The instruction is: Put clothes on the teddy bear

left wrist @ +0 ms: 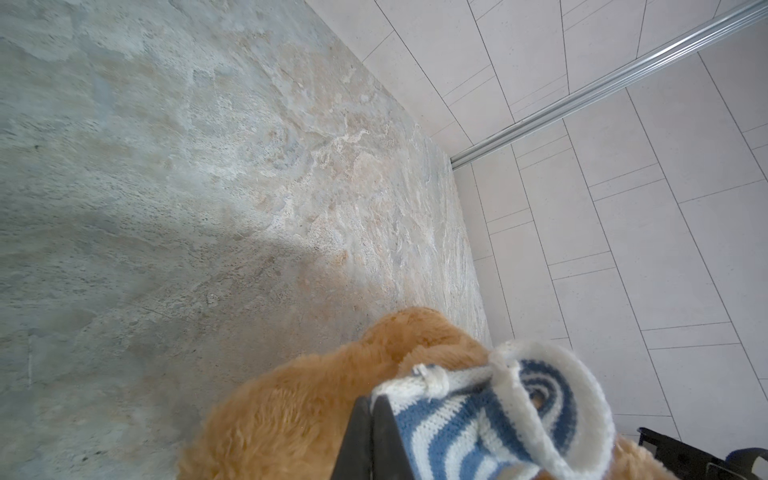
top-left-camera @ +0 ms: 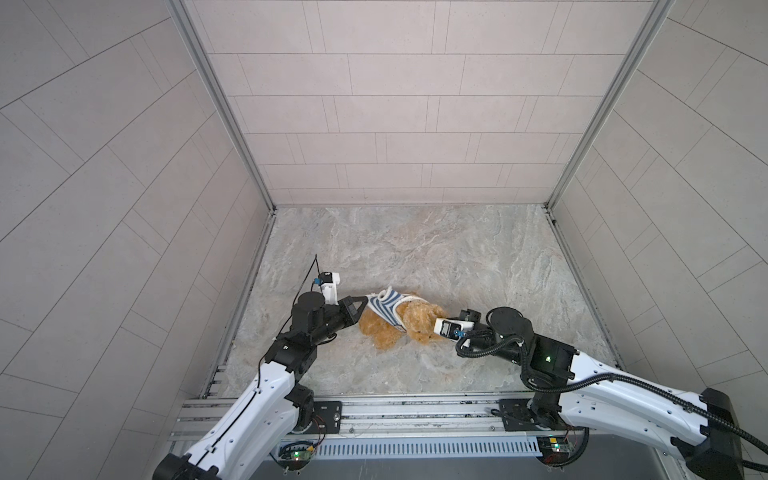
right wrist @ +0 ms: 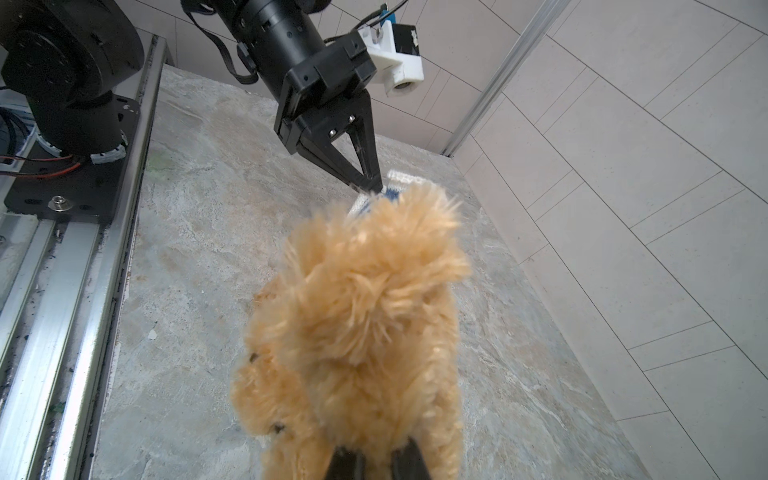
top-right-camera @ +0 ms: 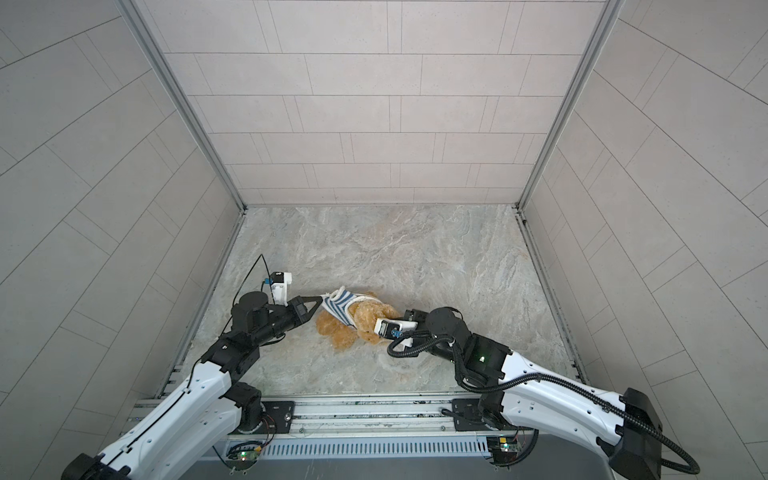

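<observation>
Marbled stone tabletop (top-left-camera: 415,249), boxed in by pale tiled walls, is carrying the teddy bear (top-left-camera: 376,330) in both top views. The bear is lying on its side between the two grippers, with the striped shirt (top-left-camera: 384,309) sitting partly around its body. The left gripper (top-left-camera: 365,298) is reaching in at the bear's shirt end, its fingers pressing together on the shirt's edge, which is stretching out to a point. At the bear's head end, the right arm's wrist camera is covering the gripper.

From the left wrist, the closed fingers (left wrist: 365,432) are pinching blue-and-white knit just beside the bear's fur.

From the right wrist, the right gripper (right wrist: 376,459) is clamping fur at the bear's head, and beyond the bear the left gripper is nipping the shirt.
</observation>
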Robot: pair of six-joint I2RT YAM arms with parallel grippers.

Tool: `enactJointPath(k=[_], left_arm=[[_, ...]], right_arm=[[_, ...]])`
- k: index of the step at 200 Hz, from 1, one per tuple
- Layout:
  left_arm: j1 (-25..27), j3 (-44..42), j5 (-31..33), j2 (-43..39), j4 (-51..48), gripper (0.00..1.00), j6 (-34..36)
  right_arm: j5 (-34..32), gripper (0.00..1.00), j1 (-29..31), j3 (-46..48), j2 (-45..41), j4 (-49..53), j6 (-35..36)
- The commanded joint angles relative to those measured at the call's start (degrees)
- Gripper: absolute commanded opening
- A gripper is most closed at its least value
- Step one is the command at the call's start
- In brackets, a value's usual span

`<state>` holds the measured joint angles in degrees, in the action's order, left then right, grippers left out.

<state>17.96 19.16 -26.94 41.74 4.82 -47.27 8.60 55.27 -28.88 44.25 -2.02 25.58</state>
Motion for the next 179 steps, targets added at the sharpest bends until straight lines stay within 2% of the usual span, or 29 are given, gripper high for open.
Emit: enactJointPath(k=[1, 36, 82, 142, 179], left_arm=[[-2.39, -1.65, 2.69, 0.79, 2.12, 0.0, -1.3], [-3.01, -3.83, 0.95, 2.15, 5.78, 0.0, -3.57], [-3.0, -5.88, 0.47, 0.7, 2.31, 0.0, -2.07], [-2.93, -8.07, -0.8, -0.73, 5.01, 0.0, -4.35], [0.51, -5.97, -4.38, 1.01, 4.7, 0.0, -1.11]], right_arm=[[-0.01, 0.0, 0.19, 0.44, -2.05, -0.89, 1.71], [-1.17, 0.0, 0.19, 1.54, -3.85, -2.49, 1.1], [-3.02, 0.0, 0.2, 1.42, -3.99, -2.69, -0.33], [-4.45, 0.0, 0.19, 1.18, -3.68, -3.82, -2.79], [-4.4, 0.0, 0.19, -1.14, 0.68, -3.56, -5.96]])
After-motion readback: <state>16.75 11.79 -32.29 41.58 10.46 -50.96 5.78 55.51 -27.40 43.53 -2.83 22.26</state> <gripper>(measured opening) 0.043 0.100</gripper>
